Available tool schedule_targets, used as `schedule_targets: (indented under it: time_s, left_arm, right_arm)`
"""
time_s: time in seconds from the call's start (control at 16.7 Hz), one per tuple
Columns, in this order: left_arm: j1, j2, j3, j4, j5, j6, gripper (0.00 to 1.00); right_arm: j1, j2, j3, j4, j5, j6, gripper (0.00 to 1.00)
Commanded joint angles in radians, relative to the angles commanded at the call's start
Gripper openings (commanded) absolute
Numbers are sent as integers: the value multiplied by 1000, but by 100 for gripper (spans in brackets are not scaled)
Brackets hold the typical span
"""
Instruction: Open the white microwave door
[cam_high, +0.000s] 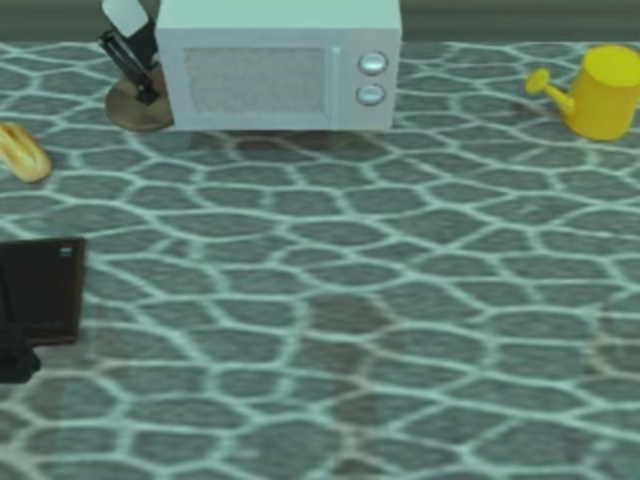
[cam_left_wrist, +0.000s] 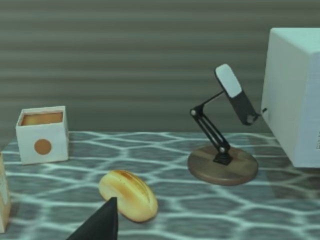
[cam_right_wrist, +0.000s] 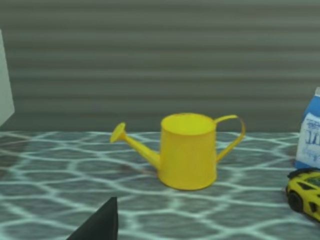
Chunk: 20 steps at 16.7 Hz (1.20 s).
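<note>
Grey, web-patterned tabletop (cam_high: 330, 300) fills the top view. Nearest, at eight o'clock, my left arm (cam_high: 30, 300) sits parked; whether either gripper is released or clenched, I cannot tell. Farther, a bread roll (cam_high: 22, 151) lies at ten o'clock. Farthest, the white microwave (cam_high: 280, 65) stands at twelve o'clock, its door (cam_high: 255, 80) closed, with a desk lamp (cam_high: 138, 70) touching it and a yellow watering can (cam_high: 600, 92) at two o'clock.

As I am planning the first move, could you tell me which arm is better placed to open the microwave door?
Probably the left. The door is shut and sits on the left part of the white microwave; the left arm shows at the table's left edge. The right arm is out of the top view.
</note>
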<state>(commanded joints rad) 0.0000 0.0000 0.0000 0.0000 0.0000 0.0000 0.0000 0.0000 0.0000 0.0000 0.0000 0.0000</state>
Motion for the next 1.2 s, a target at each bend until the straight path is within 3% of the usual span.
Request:
schedule_targets:
  time_s: [0.24,0.48,1.2]
  left_arm:
    - [-12,31,21,-4,-13,-7,100]
    - [-86,216,157,-13,-85,-46,100]
    - [-512,1295,945,-15,-458,-255,100]
  right_arm:
    - [0,0,0,0,0,0,100]
    - [0,0,0,0,0,0,100]
    - [0,0,0,0,0,0,100]
